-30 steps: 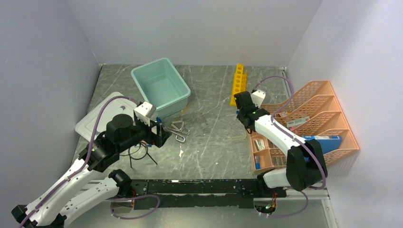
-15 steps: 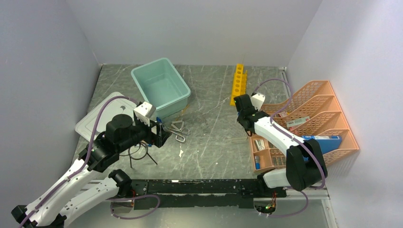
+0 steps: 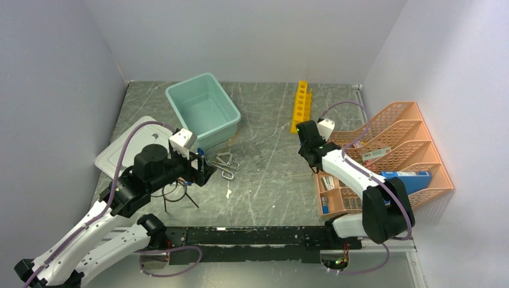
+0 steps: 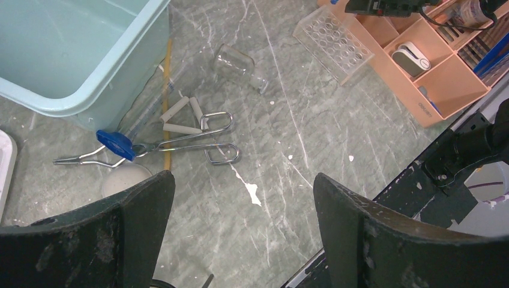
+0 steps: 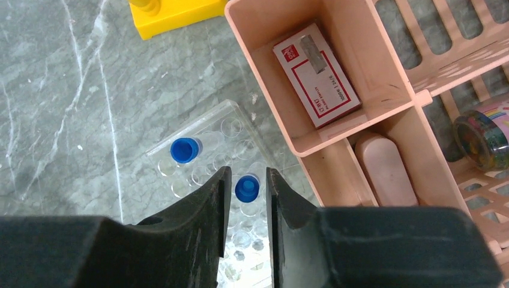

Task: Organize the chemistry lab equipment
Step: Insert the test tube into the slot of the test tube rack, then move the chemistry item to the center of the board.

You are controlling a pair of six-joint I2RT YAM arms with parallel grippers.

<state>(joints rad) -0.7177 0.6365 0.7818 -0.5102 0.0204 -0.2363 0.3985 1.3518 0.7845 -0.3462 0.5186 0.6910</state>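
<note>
1. Walls close the table [image 3: 270, 174] on the left, back and right. The bare strip down its middle, between the arms, is the widest free room.
2. The teal tub [image 3: 202, 110] sits back left, and the orange organiser [image 3: 414, 120] lines the right edge.
3. The yellow test-tube rack [image 3: 301, 105] lies at the back, well apart from the tub.
4. The left gripper [image 4: 243, 192] hangs spread wide, holding nothing, above the silver clips [image 4: 192, 141] beside the tub wall.
5. The right gripper [image 5: 247, 174] is narrowly parted over the clear tray [image 5: 210, 129], just beside the organiser. A blue-capped tube [image 5: 246, 188] stands in the tray between its fingers, not yet grasped.
6. Since a second ago, the right wrist has drawn slightly toward the near edge. The left arm is unchanged.
</note>
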